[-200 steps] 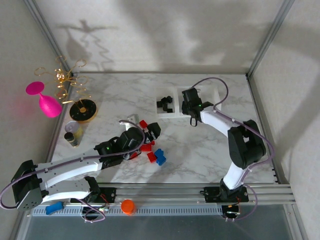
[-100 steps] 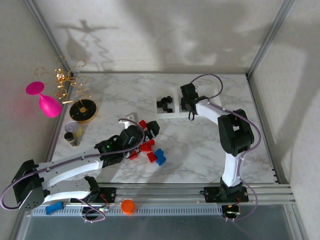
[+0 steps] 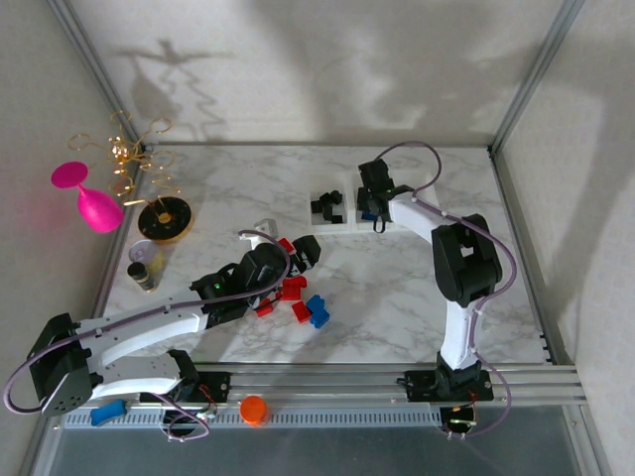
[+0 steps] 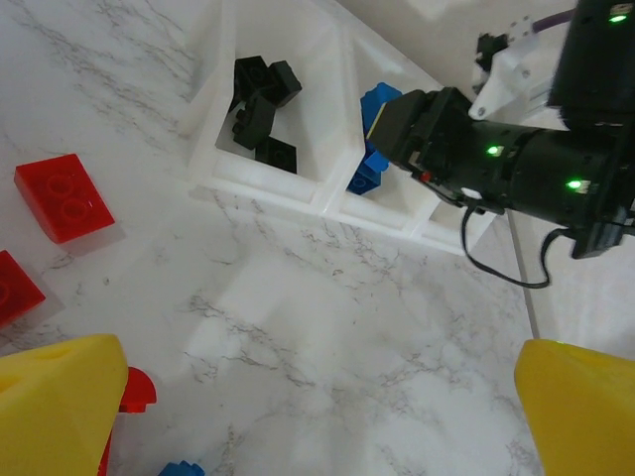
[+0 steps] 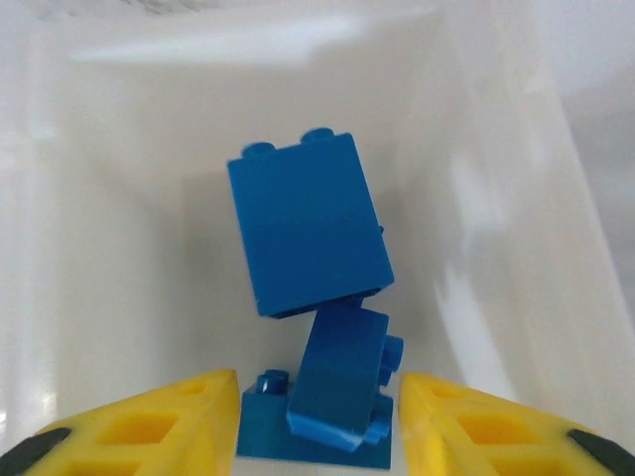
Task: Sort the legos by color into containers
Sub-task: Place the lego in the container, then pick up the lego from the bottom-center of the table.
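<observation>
The right gripper [image 3: 370, 201] hangs nose-down inside the middle one of the three joined containers [image 4: 298, 193], which sit toward 1 o'clock from the middle of the table [image 3: 397, 297]. In its wrist view the yellow fingers are spread, and nothing looks pinched between them. Just beyond them the blue bricks [image 5: 308, 228] lie in a loose heap, the largest tipped on edge against a smaller one. That fits bricks let go from low over the bin instead of being set down flat. The bin at 9 o'clock of that one holds only the black bricks [image 4: 260, 109], so each colour seems to have its own compartment. I cannot tell what the third bin holds. The left gripper [image 4: 317, 397] hovers with its jaws wide apart and empty over the unsorted pile at about 7 o'clock from the table's middle. Red bricks [image 3: 290, 291] lie scattered flat on the marble there, with a loose blue brick [image 3: 317, 310] at the pile's 4 o'clock edge. That wide spread probably readies it to straddle one red brick, so the third bin is the likely home for red.
</observation>
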`<state>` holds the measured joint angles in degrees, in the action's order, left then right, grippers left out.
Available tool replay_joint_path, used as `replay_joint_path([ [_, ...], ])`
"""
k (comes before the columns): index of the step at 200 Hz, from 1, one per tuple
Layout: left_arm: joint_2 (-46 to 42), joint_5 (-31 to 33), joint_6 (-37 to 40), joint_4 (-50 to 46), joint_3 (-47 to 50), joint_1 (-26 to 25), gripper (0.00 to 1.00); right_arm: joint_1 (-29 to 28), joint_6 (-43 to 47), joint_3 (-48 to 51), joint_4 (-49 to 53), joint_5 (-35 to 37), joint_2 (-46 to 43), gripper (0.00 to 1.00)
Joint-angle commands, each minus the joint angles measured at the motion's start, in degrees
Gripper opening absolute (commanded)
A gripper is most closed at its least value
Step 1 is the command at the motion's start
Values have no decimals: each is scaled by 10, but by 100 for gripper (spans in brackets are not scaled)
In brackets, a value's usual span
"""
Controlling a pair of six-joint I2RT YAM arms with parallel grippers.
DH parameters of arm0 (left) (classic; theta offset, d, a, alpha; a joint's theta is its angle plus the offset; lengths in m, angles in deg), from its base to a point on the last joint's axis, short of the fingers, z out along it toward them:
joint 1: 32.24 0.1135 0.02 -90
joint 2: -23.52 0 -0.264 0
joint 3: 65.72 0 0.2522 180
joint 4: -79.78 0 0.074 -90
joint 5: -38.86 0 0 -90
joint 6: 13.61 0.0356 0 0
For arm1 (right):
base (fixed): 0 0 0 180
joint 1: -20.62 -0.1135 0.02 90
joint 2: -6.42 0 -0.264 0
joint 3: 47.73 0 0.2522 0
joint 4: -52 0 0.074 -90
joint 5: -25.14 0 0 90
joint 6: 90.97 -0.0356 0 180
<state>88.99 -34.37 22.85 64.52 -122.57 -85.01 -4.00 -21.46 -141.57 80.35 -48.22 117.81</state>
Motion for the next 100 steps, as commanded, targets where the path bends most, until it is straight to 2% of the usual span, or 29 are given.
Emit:
replay_joint_path([
  [1,3,-13,7,6,-13,5,100,-3,2,10,7,-10,-69,47],
  [45,-12,-18,-3,-2,-3,5,100,-30,-13,86,1,-35,-162,50],
  [100,-61,-25,-27,-18,47,3,100,-114,-35,207,-5,-44,-252,54],
])
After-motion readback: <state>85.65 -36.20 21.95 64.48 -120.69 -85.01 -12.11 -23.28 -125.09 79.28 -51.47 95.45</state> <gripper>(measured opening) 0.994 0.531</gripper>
